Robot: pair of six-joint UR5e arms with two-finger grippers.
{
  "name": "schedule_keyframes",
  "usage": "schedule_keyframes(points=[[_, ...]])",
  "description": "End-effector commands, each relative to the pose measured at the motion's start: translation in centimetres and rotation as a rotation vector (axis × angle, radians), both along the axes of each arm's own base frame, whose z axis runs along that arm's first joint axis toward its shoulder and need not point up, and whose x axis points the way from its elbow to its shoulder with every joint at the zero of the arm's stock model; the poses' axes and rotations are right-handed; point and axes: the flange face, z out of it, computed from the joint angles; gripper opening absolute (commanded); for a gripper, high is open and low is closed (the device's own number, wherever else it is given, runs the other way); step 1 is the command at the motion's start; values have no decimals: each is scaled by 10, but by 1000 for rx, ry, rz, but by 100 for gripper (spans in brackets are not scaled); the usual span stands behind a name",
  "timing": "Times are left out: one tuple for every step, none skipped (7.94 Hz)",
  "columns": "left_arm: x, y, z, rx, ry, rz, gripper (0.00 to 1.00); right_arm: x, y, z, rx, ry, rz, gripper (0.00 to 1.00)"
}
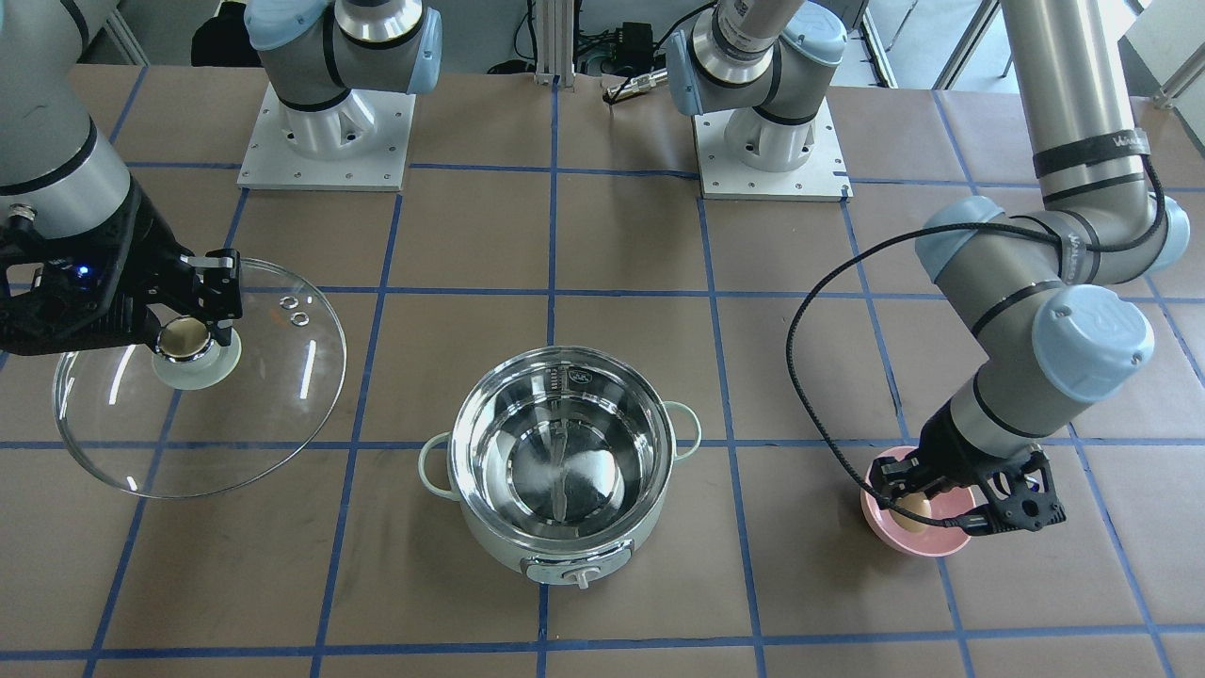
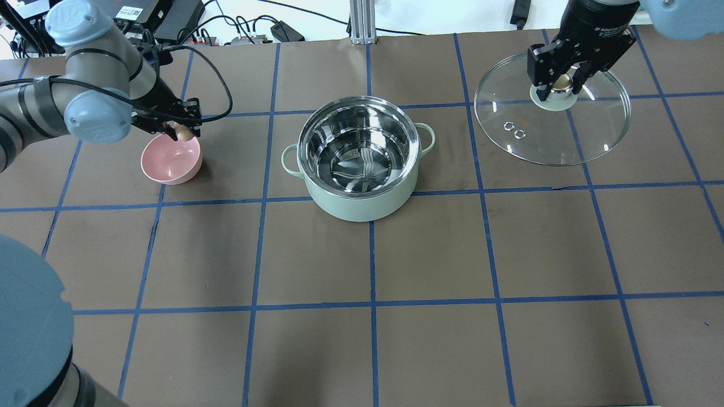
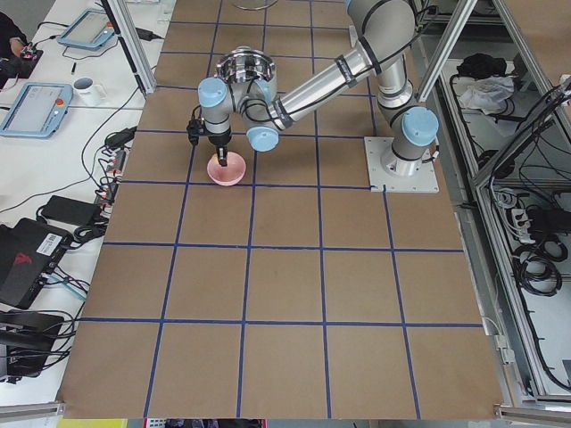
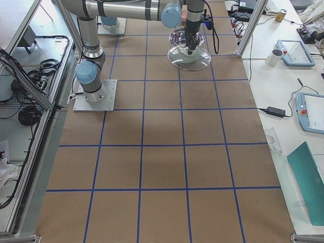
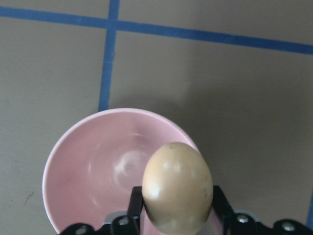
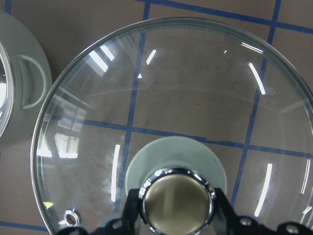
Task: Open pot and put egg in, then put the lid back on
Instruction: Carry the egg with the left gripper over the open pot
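Tan egg (image 5: 177, 188) between black fingers (image 5: 221, 204), seemingly just above pink bowl (image 5: 90, 171).

A robotics lab: a desk (image 4: 162, 169) papered brown and gridded with blue tape (image 4: 162, 145), arm bases (image 4: 85, 75) bolted to steel plates (image 4: 109, 98), teach pendants (image 4: 310, 112), cables (image 4: 48, 64), aluminium framing (image 4: 247, 30) alongside.

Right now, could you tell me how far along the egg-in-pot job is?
Done: the pot is open and empty, the lid held aside by its knob in the right gripper. In hand: the left gripper grips the egg over the pink bowl. Left: carry the egg into the pot, then replace the lid.
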Motion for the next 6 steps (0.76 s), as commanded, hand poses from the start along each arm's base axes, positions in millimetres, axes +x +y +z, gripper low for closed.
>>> schedule_keyframes(points=[[-118, 27, 56, -39, 23, 72, 24, 0, 0, 0, 0, 1, 0, 14], [-165, 40, 68, -49, 34, 74, 24, 0, 0, -1, 3, 2, -2, 14], [-185, 44, 67, -53, 44, 89, 23, 0, 0, -1, 1, 2, 1, 14], [-201, 47, 63, -48, 62, 134, 23, 0, 0, -1, 3, 2, 1, 14], [-228, 55, 63, -49, 66, 89, 23, 1, 0, -1, 3, 2, 3, 14], [-254, 65, 63, -45, 69, 52, 23, 0, 0, -1, 3, 4, 1, 14]])
